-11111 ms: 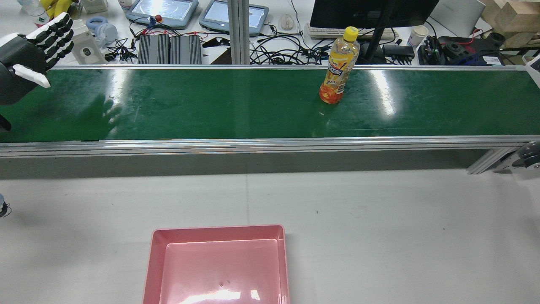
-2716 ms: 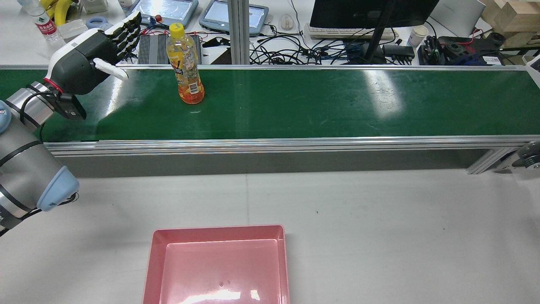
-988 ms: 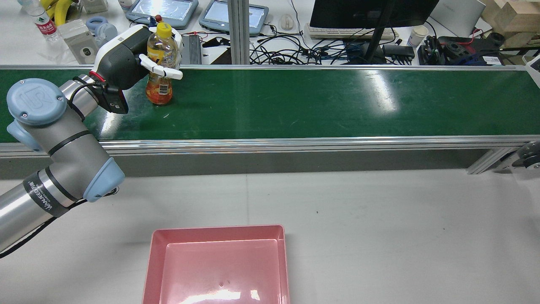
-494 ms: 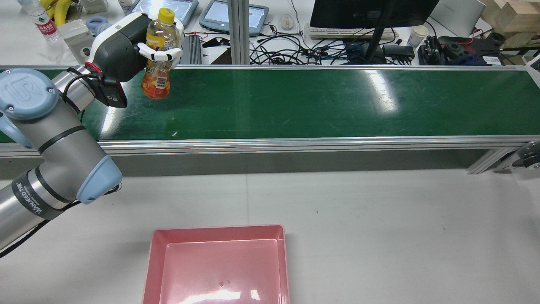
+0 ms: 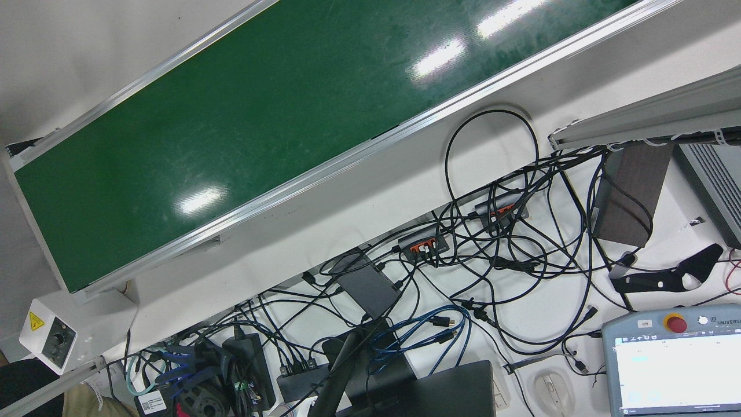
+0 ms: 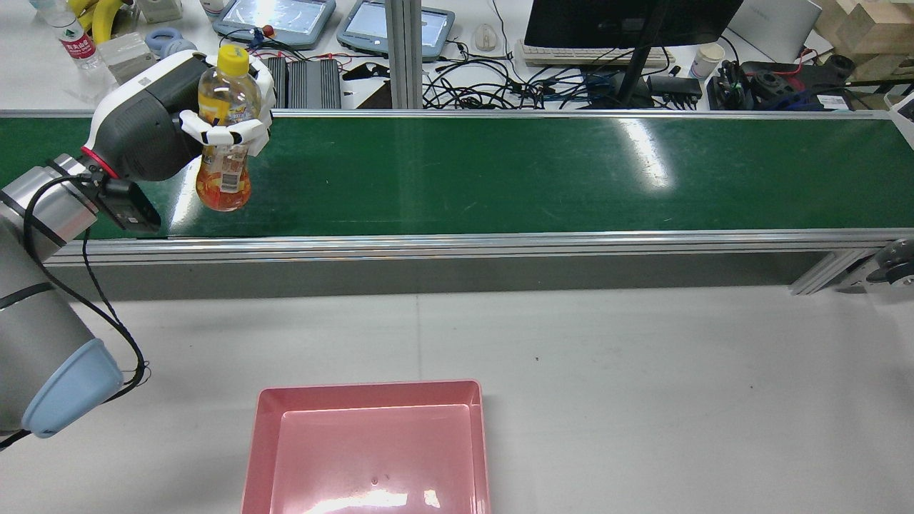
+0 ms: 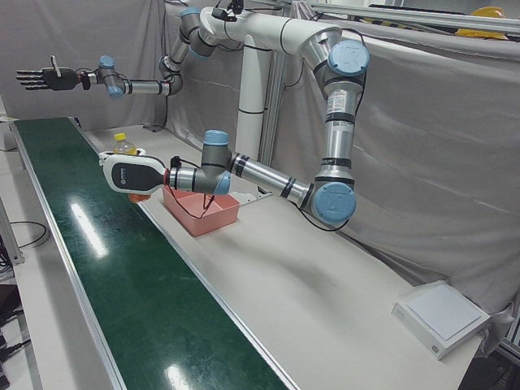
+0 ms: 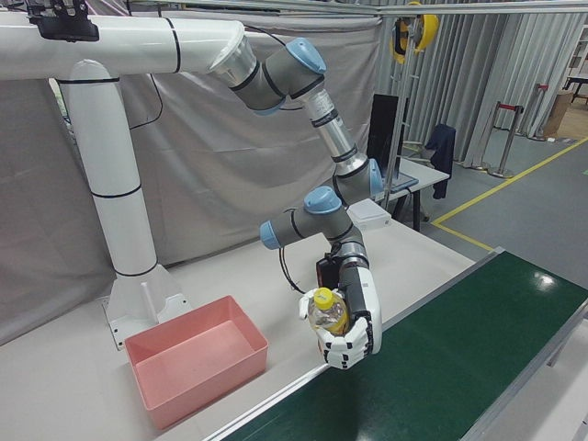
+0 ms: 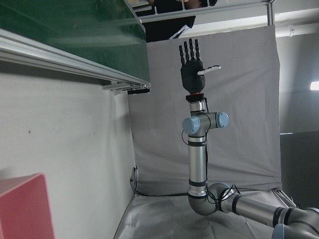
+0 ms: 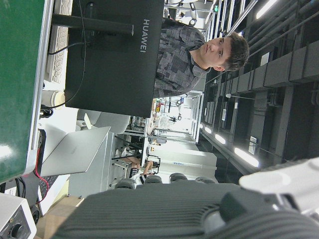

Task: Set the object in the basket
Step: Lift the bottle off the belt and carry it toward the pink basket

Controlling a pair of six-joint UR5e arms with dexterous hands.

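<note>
Within left hand (image 6: 153, 128) fingers (image 6: 228, 134): bottle (image 6: 225, 153).

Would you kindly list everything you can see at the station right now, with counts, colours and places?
Bottle: one, yellow cap, orange drink, held upright above the belt's near left part in the rear view.
Conveyor belt: one, green, across the far side.
Basket: one, pink, on the white table near the robot, nothing in it.
Monitor: one, black, beyond the belt.
Teach pendants: two, grey-blue, beyond the belt.
Left hand: black and white, shut on the bottle.
Right hand: black, open, raised clear of the belt.
</note>
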